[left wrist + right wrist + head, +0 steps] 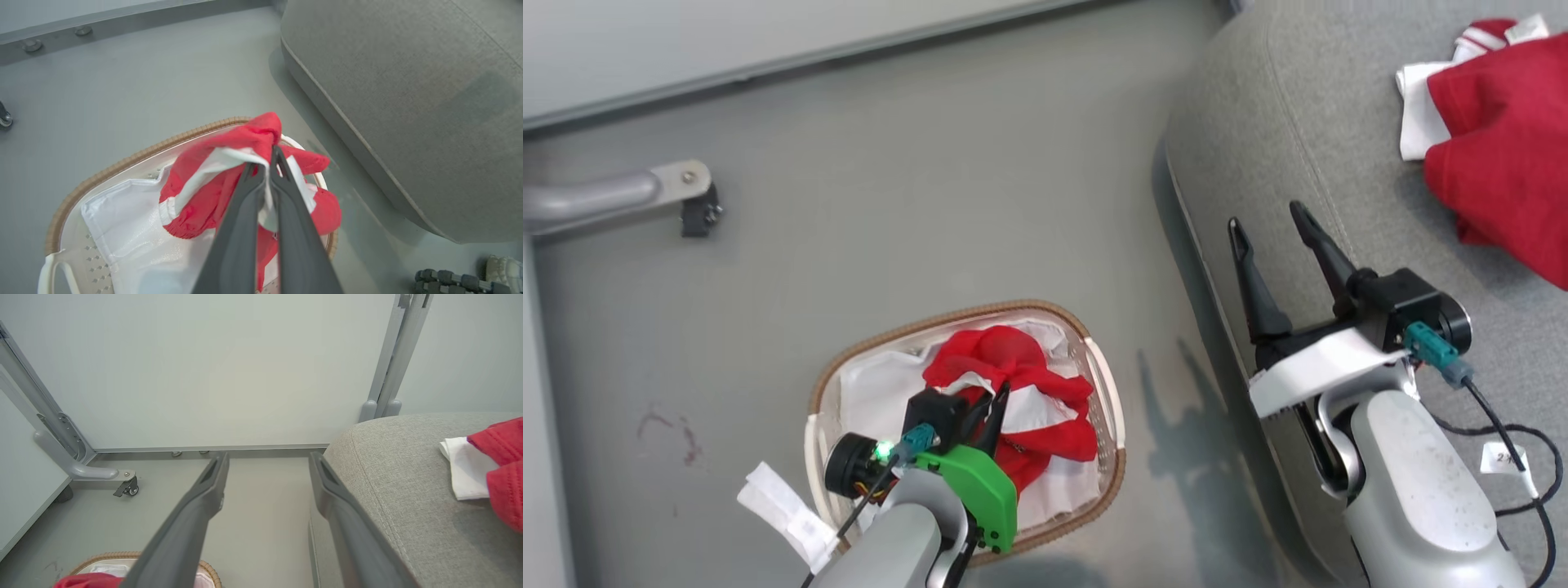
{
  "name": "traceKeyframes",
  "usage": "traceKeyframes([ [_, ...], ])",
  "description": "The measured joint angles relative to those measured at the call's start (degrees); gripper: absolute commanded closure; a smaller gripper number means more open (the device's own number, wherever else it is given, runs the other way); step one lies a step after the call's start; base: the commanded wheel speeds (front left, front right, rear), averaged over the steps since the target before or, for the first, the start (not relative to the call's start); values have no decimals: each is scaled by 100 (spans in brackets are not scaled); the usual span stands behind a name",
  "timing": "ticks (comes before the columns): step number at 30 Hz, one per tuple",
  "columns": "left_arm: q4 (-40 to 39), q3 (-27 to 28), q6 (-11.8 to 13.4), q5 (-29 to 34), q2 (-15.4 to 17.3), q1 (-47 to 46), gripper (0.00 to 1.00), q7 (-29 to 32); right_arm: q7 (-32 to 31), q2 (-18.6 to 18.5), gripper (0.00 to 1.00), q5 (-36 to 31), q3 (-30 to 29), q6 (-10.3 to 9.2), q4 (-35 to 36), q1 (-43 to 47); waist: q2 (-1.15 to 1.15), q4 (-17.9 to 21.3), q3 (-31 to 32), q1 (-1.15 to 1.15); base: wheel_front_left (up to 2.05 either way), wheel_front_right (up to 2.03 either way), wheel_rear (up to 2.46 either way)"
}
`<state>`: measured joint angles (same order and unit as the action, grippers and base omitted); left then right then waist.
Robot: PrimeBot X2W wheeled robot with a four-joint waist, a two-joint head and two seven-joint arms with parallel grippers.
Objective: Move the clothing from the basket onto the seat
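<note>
L fingers [241, 228] pinch the red clothing [196, 204], bunched up over the basket [77, 253], prob. partly off the liner. R fingers [1252, 282] spread wide, empty, at the seat [1298, 106] edge. 2nd red garment [1503, 147] lies on the seat.

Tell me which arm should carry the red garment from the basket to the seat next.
Left. The left gripper is shut on the clothing at the basket, fabric pinched between its fingers. The right gripper hangs open and holds nothing, over the edge of the seat.
</note>
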<state>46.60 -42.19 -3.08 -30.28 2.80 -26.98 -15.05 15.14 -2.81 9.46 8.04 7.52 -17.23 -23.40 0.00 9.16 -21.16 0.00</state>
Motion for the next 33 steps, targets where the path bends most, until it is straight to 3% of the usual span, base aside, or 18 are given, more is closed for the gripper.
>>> traceKeyframes([
  [16, -2074, 1338, -170, 956, 0, 906, 100, -9, 0, -2, 0, 10, 49, 0, -223, 893, 0, -458, 1377, 0, 0, 0, 0],
  [27, -3004, 1679, -223, 1053, -1, 806, 100, -8, 0, -3, 0, 65, 252, 0, -334, 1305, 0, -641, 1945, 0, 0, 0, 0],
  [33, -3143, 1683, -224, 1070, -1, 609, 100, -9, 0, -4, 0, 85, 800, 0, -360, 1363, 0, -736, 1999, 0, 0, 0, 0],
])
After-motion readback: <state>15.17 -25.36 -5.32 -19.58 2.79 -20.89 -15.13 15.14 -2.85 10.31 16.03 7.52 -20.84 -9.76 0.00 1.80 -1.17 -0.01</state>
